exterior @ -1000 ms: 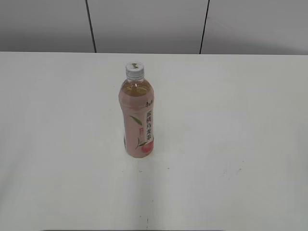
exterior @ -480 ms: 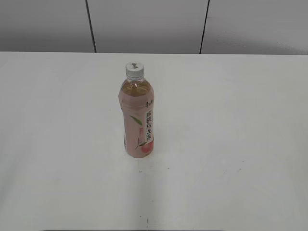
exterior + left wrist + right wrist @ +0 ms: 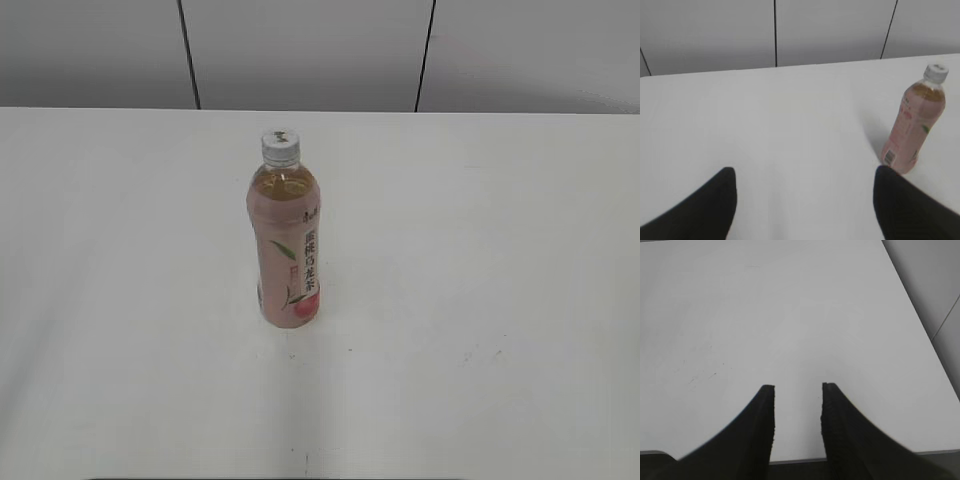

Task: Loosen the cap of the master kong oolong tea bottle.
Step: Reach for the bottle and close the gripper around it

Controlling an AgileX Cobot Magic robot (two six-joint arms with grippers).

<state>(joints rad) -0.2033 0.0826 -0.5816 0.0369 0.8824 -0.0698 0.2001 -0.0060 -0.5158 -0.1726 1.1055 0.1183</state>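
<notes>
The master kong oolong tea bottle (image 3: 285, 240) stands upright near the middle of the white table (image 3: 480, 250), with amber tea, a pale pink label and its white cap (image 3: 281, 146) on. In the left wrist view the bottle (image 3: 914, 127) stands at the right, just beyond the right fingertip, with the cap (image 3: 936, 73) on top. My left gripper (image 3: 804, 175) is open wide and empty over bare table. My right gripper (image 3: 798, 387) is open and empty near the table's front edge; the bottle is out of that view. Neither gripper shows in the exterior view.
A grey panelled wall (image 3: 300, 50) runs behind the table's far edge. In the right wrist view the table's right edge (image 3: 920, 315) runs diagonally, with the grey wall beyond it. Faint small marks dot the tabletop (image 3: 700, 377).
</notes>
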